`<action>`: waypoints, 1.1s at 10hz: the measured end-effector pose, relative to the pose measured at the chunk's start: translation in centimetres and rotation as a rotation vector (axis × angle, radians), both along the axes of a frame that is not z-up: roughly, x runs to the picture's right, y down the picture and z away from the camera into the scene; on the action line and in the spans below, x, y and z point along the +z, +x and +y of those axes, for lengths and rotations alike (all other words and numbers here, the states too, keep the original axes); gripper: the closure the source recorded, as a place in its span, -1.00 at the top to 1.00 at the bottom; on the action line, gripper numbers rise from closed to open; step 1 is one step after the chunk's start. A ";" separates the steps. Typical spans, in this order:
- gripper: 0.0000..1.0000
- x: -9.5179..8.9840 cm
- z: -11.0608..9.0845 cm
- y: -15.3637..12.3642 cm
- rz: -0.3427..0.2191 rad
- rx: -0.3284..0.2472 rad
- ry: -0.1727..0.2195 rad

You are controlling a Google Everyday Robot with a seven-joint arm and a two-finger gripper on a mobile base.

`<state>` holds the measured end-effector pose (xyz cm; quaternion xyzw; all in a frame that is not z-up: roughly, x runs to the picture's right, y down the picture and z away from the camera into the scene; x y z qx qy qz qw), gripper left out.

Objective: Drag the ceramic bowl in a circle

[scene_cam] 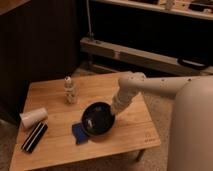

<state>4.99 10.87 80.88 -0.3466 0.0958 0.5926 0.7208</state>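
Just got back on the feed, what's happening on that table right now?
The robot's arm reaches down over the wooden table, with its pincer at the right rim of the ceramic bowl. The bowl sits near the table's middle, partly over a blue cloth. To the left, apart from the bowl, are a white paper cup lying on its side, a black bar-shaped item and a small bottle.

Low wooden table (135, 127), light top. Small pale bottle (70, 91) upright near back left. White paper cup (33, 118) on its side at left edge, mouth facing left. Black flat bar-shaped object (34, 137) just beside the cup, toward the front. Blue flat piece (78, 133) front middle, partly covered. Long grey shelf rail (140, 55) behind.
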 end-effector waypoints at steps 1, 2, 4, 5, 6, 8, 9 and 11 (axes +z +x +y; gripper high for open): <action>-0.62 -0.3 -1.1 0.0 -0.008 -0.006 0.008; -0.62 0.0 -1.9 -0.1 -0.017 -0.009 0.009; -0.62 1.5 -2.6 0.0 -0.029 -0.010 0.013; -0.62 2.8 -2.6 0.1 -0.033 -0.011 0.013; -0.62 3.5 -2.7 0.0 -0.038 -0.011 0.015; -0.62 3.8 -2.8 0.1 -0.040 -0.010 0.017; -0.62 3.7 -2.8 0.0 -0.041 -0.011 0.017; -0.62 3.8 -2.7 0.1 -0.040 -0.011 0.017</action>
